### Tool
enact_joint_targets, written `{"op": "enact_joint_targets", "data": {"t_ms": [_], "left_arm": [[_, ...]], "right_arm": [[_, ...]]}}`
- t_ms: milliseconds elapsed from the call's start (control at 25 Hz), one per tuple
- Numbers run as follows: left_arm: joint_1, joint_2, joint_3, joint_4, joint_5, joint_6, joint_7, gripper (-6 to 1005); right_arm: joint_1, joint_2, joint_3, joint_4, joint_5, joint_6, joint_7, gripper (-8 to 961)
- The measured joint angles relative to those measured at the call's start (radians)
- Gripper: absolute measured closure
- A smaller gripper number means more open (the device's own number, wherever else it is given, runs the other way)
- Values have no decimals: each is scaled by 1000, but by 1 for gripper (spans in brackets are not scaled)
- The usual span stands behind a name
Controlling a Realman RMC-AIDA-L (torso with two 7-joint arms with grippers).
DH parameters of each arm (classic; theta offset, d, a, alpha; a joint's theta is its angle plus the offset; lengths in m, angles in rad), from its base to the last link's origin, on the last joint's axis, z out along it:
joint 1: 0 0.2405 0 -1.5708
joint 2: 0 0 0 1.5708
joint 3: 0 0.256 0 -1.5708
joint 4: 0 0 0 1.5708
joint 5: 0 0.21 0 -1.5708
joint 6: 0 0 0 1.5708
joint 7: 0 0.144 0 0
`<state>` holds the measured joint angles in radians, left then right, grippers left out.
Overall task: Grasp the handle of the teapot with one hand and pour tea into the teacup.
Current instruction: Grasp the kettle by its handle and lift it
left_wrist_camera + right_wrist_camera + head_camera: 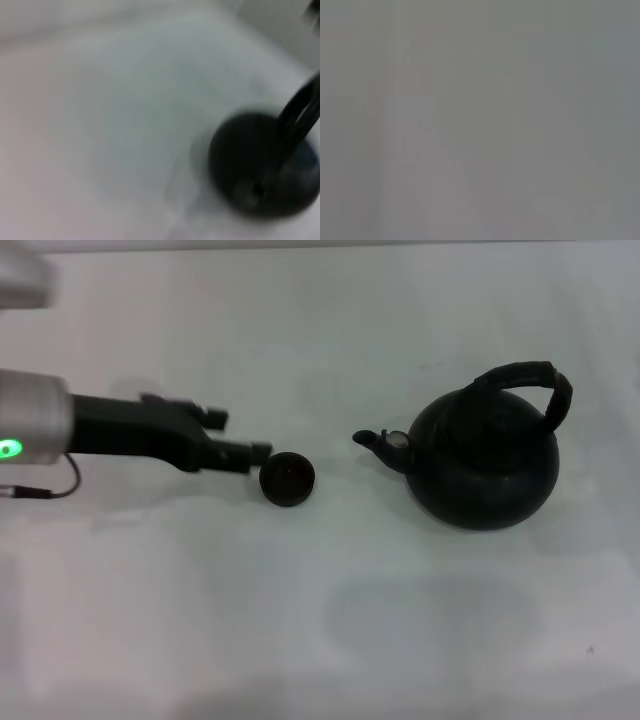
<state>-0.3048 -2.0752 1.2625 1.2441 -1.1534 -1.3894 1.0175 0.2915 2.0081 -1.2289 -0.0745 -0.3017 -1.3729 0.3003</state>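
The matte-black teapot (490, 460) stands upright on the white table at the right, its short spout (368, 438) pointing left toward the teacup. Its ribbed arched handle (522, 374) spans the top and nothing holds it. The tiny dark teacup (287, 479) sits left of the spout, with a gap between them. My left gripper (243, 435) reaches in from the left, open and empty, its nearer fingertip well above the table, higher than the cup. The left wrist view shows the teapot (245, 165) and its handle (298, 112), blurred. My right gripper is out of view.
The white table (320, 620) stretches around both objects. A thin cable (50, 490) hangs under my left arm at the left edge. The right wrist view shows only plain grey.
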Motion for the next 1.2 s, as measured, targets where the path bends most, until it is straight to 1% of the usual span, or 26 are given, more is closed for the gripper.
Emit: {"op": "enact_joint_targets", "data": {"t_ms": [40, 80, 160, 200, 280, 360, 440, 480, 520, 560, 600, 680, 760, 800, 840, 960, 1200], "left_arm": [[17, 0, -20, -5, -44, -3, 52, 120], [63, 1, -62, -27, -165, -14, 186, 120], [105, 2, -98, -67, -288, -25, 334, 121], [105, 2, -98, -67, -288, -25, 334, 121], [131, 2, -133, -119, -381, -42, 460, 122], [148, 3, -178, -185, -457, -69, 570, 122], [152, 5, -244, -267, -514, -103, 661, 123], [145, 5, -323, -363, -548, -131, 741, 123], [140, 5, -356, -408, -558, -136, 780, 123], [140, 5, -356, -408, -558, -136, 780, 123], [135, 5, -386, -450, -566, -138, 815, 123], [129, 5, -433, -514, -572, -135, 866, 123], [123, 6, -472, -565, -574, -130, 906, 124], [120, 6, -493, -591, -574, -128, 924, 124], [117, 6, -519, -620, -575, -128, 945, 124], [116, 6, -564, -661, -576, -128, 972, 124], [127, 5, -573, -674, -587, -136, 976, 123]], "right_arm": [[-5, -1, -12, -5, -1, -2, 1, 97], [-28, -3, -39, -35, -2, -2, 3, 97], [-56, -5, -61, -72, -10, 4, 11, 98], [-56, -5, -61, -72, -10, 4, 11, 98], [-88, -12, -77, -120, -36, 14, 42, 98], [-135, -24, -82, -195, -103, 42, 110, 98], [-188, -33, -83, -296, -192, 88, 190, 97], [-252, -35, -83, -424, -291, 157, 266, 97], [-288, -31, -82, -497, -340, 196, 298, 97], [-288, -31, -82, -497, -340, 196, 298, 97], [-318, -23, -82, -560, -380, 227, 319, 97], [-379, -2, -83, -689, -468, 291, 362, 97], [-413, 8, -106, -774, -525, 328, 400, 97], [-422, 8, -123, -798, -539, 338, 412, 98], [-426, 7, -142, -810, -544, 343, 425, 98], [-429, 5, -176, -819, -547, 344, 444, 98], [-427, 5, -230, -814, -550, 346, 448, 98]]}}
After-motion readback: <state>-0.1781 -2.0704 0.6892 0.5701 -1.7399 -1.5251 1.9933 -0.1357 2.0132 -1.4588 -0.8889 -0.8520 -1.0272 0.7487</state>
